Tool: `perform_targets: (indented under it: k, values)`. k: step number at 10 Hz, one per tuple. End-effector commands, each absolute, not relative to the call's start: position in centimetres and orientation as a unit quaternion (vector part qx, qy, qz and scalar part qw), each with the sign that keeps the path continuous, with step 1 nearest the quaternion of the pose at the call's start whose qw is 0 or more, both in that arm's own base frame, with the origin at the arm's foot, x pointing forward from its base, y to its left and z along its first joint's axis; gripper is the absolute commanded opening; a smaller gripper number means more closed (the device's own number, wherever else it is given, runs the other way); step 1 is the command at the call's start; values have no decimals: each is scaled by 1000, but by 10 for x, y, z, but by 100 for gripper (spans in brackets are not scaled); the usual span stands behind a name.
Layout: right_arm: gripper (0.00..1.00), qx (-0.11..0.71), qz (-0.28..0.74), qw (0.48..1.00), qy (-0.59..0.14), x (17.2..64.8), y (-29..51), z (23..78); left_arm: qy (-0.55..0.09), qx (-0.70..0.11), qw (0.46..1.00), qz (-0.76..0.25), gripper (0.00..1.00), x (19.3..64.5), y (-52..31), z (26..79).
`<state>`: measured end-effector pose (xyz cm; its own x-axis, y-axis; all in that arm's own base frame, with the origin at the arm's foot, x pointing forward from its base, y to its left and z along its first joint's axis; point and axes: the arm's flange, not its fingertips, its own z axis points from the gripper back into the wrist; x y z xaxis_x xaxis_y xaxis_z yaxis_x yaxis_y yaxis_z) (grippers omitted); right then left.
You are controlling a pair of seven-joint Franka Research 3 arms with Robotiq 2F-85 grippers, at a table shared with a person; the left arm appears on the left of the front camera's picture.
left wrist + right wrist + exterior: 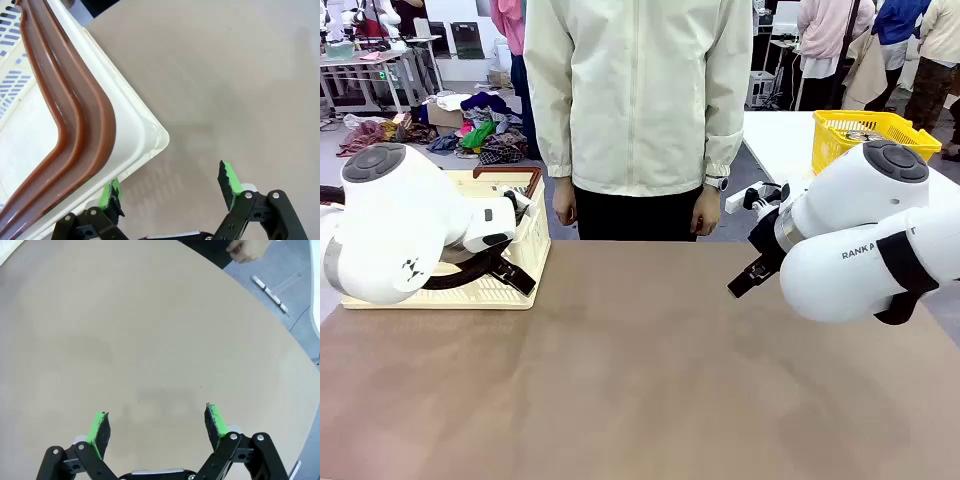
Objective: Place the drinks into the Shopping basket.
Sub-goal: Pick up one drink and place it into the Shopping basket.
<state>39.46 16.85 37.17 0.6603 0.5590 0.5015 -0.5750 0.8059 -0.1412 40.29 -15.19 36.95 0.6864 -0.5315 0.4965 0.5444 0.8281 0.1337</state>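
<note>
The cream Shopping basket (533, 243) with dark brown handles stands at the table's left, partly behind my left arm. In the left wrist view its near corner (137, 125) and a brown handle (80, 115) lie just under and left of my left gripper (171, 184), which is open and holds nothing. My left gripper (513, 273) hangs by the basket's front right corner. My right gripper (750, 280) hovers over bare table at the right, open and holding nothing (156, 419). The two drink cans are out of view.
A person in a pale jacket (638, 90) stands at the far edge, hands (706, 215) down at the sides; both hands show beyond the table. A yellow mesh basket (840, 135) sits on a white table at the back right. The brown tabletop (640, 370) stretches between the arms.
</note>
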Motion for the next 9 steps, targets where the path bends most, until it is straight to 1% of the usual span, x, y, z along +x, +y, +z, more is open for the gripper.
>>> perform_targets:
  k: [1, 9]
  values:
    - [100, 15, 311, 911, -271, 395, 169, 372, -267, -12, 918, -293, 100, 403, -152, 370]
    - [100, 15, 311, 911, -271, 395, 169, 372, -267, -12, 918, -293, 100, 403, -152, 370]
